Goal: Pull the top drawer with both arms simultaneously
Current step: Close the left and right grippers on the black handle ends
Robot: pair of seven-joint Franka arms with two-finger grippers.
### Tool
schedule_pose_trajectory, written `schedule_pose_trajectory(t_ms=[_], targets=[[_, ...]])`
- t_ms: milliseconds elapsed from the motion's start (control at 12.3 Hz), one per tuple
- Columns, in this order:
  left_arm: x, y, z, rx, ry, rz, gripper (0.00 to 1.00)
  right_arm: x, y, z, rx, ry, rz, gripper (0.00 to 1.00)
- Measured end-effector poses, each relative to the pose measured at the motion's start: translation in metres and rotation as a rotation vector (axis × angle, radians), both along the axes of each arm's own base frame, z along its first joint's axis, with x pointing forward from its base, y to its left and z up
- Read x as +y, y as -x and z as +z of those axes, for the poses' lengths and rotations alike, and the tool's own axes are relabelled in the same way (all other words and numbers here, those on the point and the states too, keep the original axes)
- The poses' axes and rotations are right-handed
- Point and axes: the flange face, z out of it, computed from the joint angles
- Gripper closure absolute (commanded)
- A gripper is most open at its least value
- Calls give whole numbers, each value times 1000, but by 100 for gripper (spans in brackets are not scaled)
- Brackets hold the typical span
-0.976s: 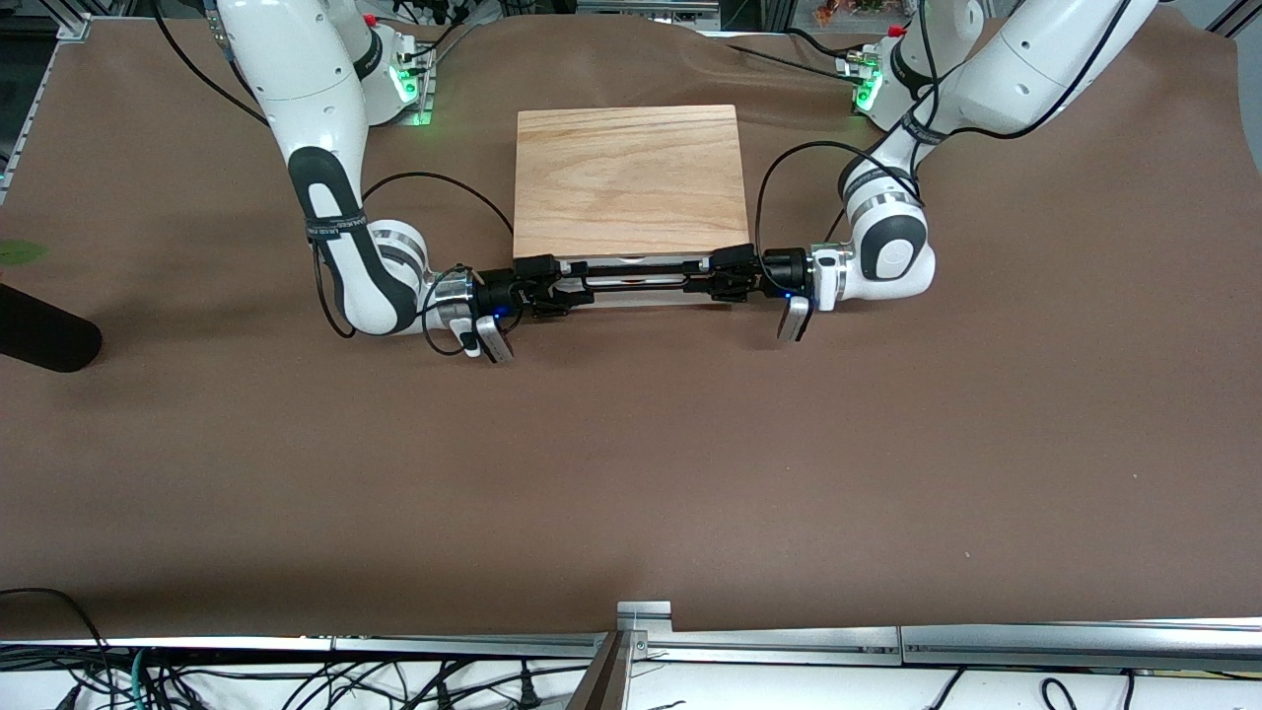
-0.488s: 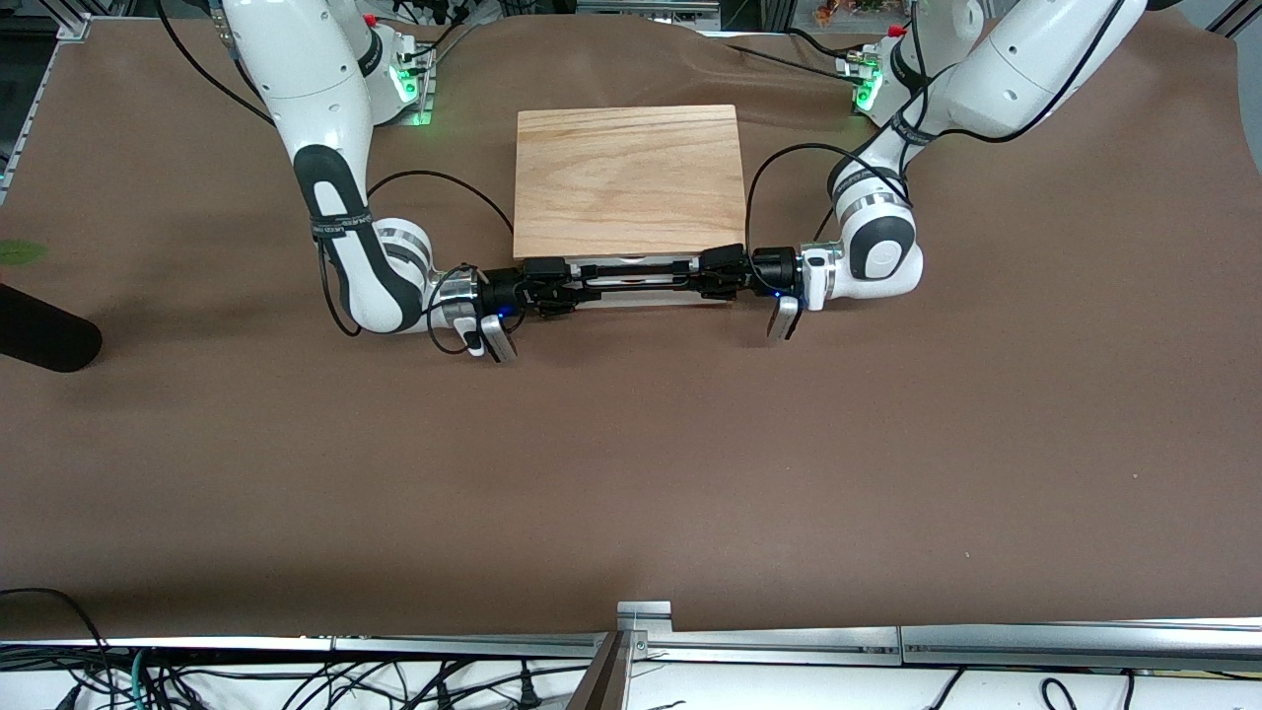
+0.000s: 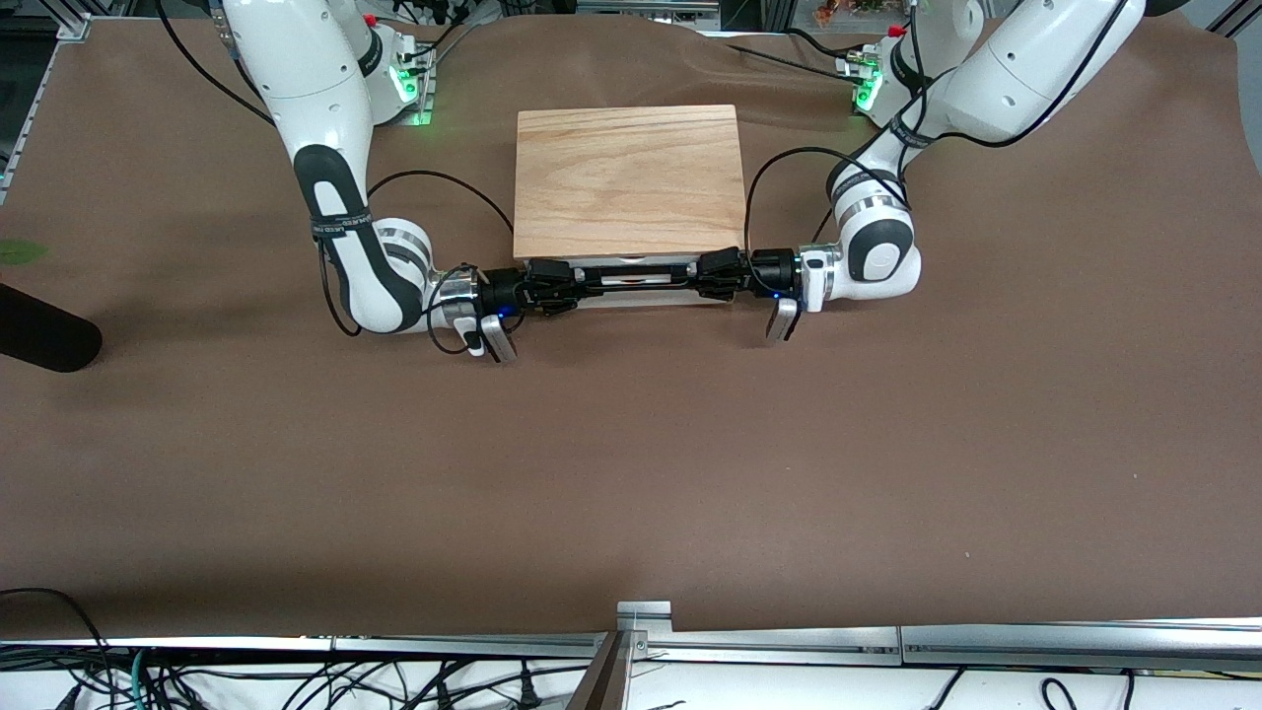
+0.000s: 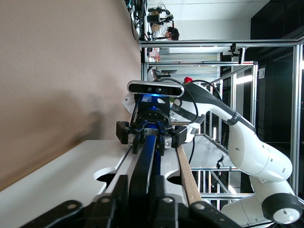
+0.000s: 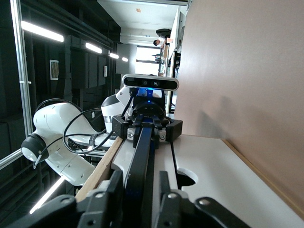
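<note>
The top drawer (image 3: pixel 641 299) shows its white front just under the front edge of the oak box (image 3: pixel 628 177). Its black wire handle (image 4: pixel 147 156) runs across that front. My left gripper (image 3: pixel 690 276) comes in from the left arm's end and is shut on the handle (image 5: pixel 142 156); its fingers (image 4: pixel 121 190) press both sides. My right gripper (image 3: pixel 584 283) comes in from the other end. It straddles the handle, one finger (image 5: pixel 116 190) against it and a narrow gap at the other. Each wrist view shows the other gripper facing it along the handle.
A brown cloth covers the table. A black object (image 3: pixel 39 340) lies at the right arm's end of the table. A metal rail (image 3: pixel 641 616) runs along the edge nearest the front camera. Black cables loop from both wrists beside the box.
Both grippers have narrowed their jaws around the handle. Both hands slid a little inward along it toward each other. The box has not moved.
</note>
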Motion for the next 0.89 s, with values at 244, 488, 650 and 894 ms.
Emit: schedule_pose_trajectory(t_ms=[244, 488, 650, 894], targets=[[0, 0, 0, 1, -1, 1, 100, 0, 0, 0, -4, 1, 0, 79], [0, 0, -1, 5, 0, 2, 100, 1, -3, 4, -17, 8, -3, 89], [0, -1, -1, 5, 0, 2, 100, 1, -3, 5, -17, 13, -3, 91], [0, -1, -1, 4, -5, 3, 100, 1, -3, 5, -16, 15, -4, 91]])
